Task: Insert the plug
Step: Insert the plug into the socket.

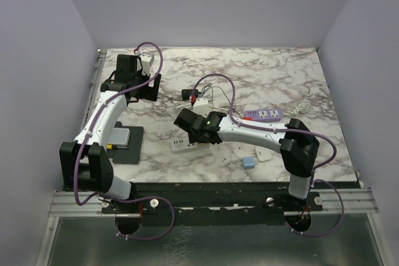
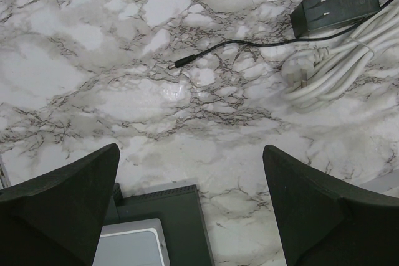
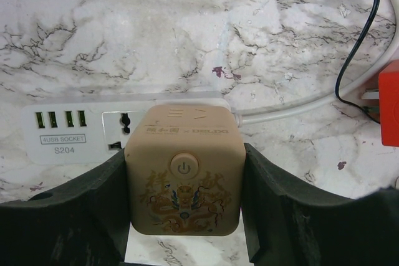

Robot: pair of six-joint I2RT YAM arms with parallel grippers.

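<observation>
R gripper [image 3: 184,207] grips plug [image 3: 184,166]; marble tbl [image 3: 124,29], lilac walls [image 1: 37,60].

right hand [image 3: 184,207] clamps tan cube plug [image 3: 184,175] | overlapping white power strip [image 3: 78,134]

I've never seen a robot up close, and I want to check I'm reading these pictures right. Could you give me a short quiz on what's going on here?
1. True or false: the left pincer is clamped on something.
2. What does the right pincer hold? A) a tan cube plug B) a screwdriver C) a cup
3. Fill in: the white power strip by the cube shows ___ USB ports.
Key: 1 false, it is open and empty; 2 A; 3 four.
</observation>
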